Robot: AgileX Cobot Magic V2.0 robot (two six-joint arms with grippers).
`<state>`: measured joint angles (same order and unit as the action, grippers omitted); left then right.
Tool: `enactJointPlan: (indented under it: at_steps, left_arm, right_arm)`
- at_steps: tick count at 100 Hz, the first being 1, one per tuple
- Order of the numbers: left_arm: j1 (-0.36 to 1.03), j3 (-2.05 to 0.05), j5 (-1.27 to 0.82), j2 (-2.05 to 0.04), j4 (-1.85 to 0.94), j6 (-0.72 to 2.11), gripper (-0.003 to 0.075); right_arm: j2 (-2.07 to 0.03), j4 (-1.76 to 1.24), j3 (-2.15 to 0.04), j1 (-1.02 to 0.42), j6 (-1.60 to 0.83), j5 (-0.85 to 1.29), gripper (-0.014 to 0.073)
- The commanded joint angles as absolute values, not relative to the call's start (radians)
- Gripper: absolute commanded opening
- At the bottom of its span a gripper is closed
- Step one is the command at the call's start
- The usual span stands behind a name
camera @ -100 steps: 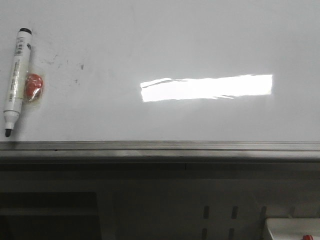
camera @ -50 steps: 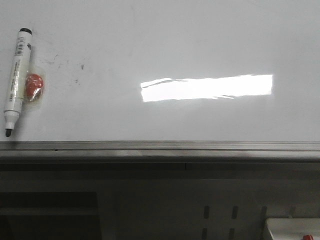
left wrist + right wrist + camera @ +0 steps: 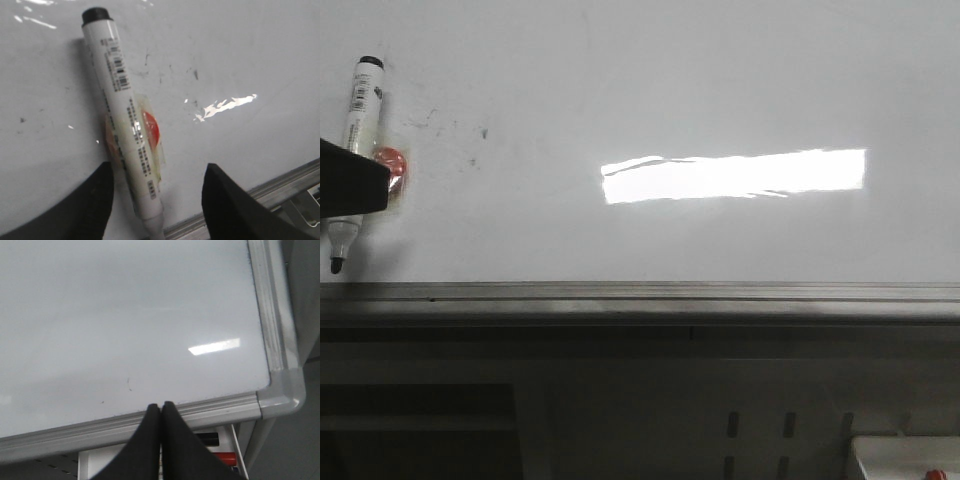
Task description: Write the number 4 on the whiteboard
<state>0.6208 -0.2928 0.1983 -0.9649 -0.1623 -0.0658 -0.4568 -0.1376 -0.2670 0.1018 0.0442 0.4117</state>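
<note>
Below my cameras the whiteboard lies flat, glossy and pale, with its grey metal edge rail running across the near side and a dark shelf frame under that. Nearest to me on the right, my right gripper hangs over the rail close to the board's rounded corner, its two black fingers pressed tip to tip with no gap and nothing between them; I cannot tell whether the tips touch the rail. Under that corner, below the board, I can make out a dark pen-like shape and a red one, too hidden to name. On the left, my left gripper is about half open, and in the front view only a dark block of it shows at the frame's edge, covering part of the marker. That marker is white-bodied with printed text and a barcode, a black end cap at the far end and its writing tip toward the rail. It lies in the gap between my fingers, nearer the one at the left of the wrist view, but I cannot tell whether either one touches it. Just beside the barrel, against it, is a small red piece under clear tape. Farther out on the board are a few faint dark smudges, and beyond the middle a bright rectangular glare. No drawn 4 shows anywhere on the white surface.
</note>
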Motion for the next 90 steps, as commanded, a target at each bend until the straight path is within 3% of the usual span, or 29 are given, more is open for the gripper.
enactJointPlan:
  at_steps: [1, 45, 54, 64, 90]
  left_arm:
    - [0.624, -0.327, 0.276, -0.962, -0.190, -0.074, 0.0370]
    - [0.624, -0.327, 0.262, -1.099, -0.204, -0.074, 0.0358]
    - [0.624, -0.327, 0.262, -1.107, -0.205, -0.074, 0.0250]
    - [0.624, -0.327, 0.260, -1.107, -0.205, -0.074, -0.0015]
    - [0.626, -0.329, 0.251, -1.081, -0.160, -0.074, -0.0020]
  right_arm:
    - [-0.470, -0.140, -0.304, 0.100, 0.033, 0.331, -0.0064]
    - [-0.470, -0.140, -0.304, 0.100, 0.033, 0.320, -0.0064]
    - [-0.470, -0.140, -0.304, 0.100, 0.033, 0.325, -0.0064]
    - [-0.470, -0.140, -0.305, 0.093, 0.033, 0.341, -0.0064]
    - [-0.510, -0.140, -0.385, -0.127, 0.032, 0.380, -0.0064]
